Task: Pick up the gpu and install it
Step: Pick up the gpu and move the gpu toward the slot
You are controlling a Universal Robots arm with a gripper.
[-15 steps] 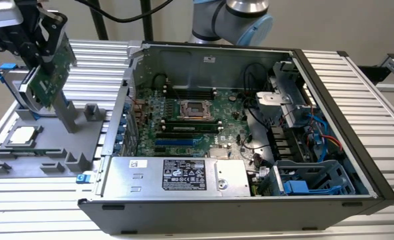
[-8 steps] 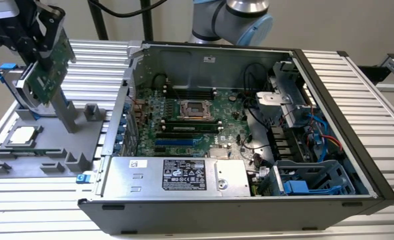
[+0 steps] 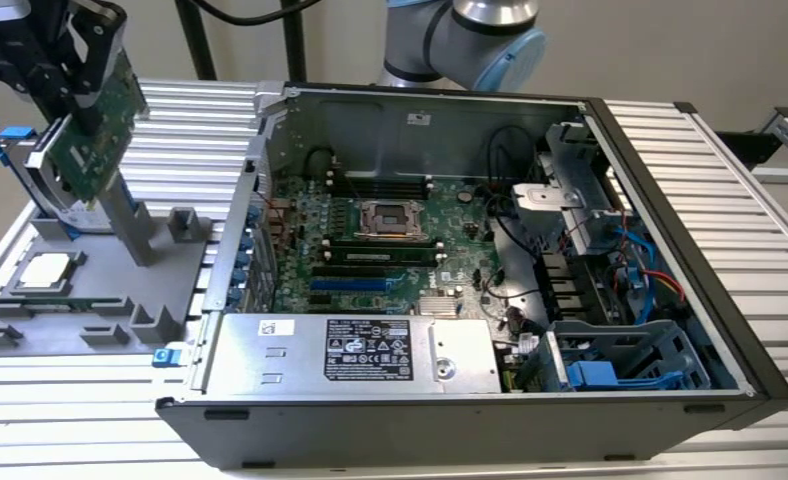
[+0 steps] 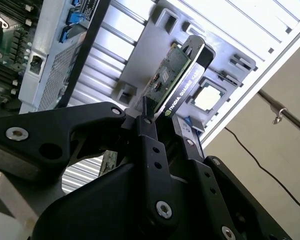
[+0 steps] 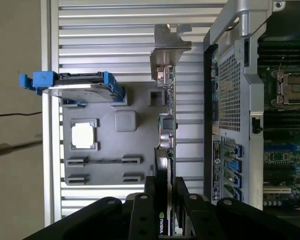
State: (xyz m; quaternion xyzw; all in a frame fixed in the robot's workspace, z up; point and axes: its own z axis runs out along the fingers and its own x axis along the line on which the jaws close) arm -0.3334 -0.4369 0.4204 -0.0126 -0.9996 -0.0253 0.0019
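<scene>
The gpu [image 3: 101, 130], a green board with a silver end bracket, hangs tilted above the grey parts holder [image 3: 94, 295] at the exterior view's left. My gripper [image 3: 85, 92] is shut on its upper part. In the second wrist view the black fingers [image 4: 149, 132] clamp the gpu [image 4: 177, 80] at its near end. In the first wrist view the gpu [image 5: 165, 115] appears edge-on with my gripper [image 5: 165, 187] around it and its bracket [image 5: 168, 47] at the far end, between the holder and the open computer case [image 5: 235, 100].
The open computer case [image 3: 661, 180] lies on the slatted table, its motherboard [image 3: 367, 250] and blue slots [image 3: 354, 284] exposed. A hard drive with a blue frame [image 5: 82, 85] and a processor chip [image 5: 84, 135] sit in the grey holder. The power supply [image 3: 354, 350] fills the case's near side.
</scene>
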